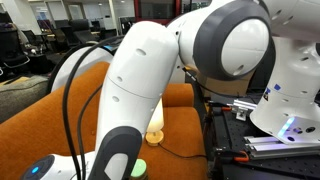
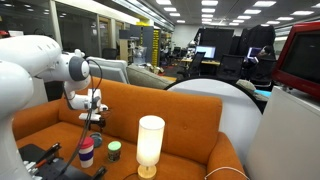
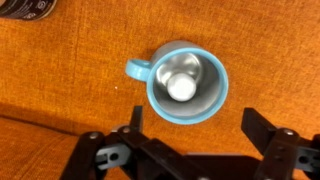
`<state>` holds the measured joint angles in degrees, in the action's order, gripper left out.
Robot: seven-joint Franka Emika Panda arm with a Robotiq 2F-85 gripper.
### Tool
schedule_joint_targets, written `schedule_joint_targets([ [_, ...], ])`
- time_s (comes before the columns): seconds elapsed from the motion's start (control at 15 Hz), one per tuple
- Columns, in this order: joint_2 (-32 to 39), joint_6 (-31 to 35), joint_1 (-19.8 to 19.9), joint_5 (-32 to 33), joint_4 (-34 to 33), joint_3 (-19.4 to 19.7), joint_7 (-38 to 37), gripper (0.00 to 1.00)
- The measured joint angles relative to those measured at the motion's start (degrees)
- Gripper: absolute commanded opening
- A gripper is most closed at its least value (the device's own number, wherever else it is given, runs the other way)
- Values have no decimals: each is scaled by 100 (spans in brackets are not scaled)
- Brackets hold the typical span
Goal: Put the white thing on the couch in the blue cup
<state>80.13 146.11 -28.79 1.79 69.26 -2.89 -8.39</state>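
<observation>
Wrist view, centre: the white thing (image 3: 181, 88) lies inside the blue cup (image 3: 151, 88), which stands on the couch (image 3: 60, 70). Both fingers (image 3: 256, 130), lower frame, spread wide and empty. Placement looks complete; next move likely calls for lifting straight clear.

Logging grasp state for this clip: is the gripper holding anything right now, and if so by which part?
Nothing is held. In the wrist view the gripper hangs open above the blue cup, and the white thing lies inside the cup.
</observation>
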Motion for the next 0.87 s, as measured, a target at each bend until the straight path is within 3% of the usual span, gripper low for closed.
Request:
schedule_joint_targets([
  [0.53,-1586,1077,51,-9,2250,-90,-17,100],
  [0.87,-1780,1152,85,-9,2559,-117,-17,100],
])
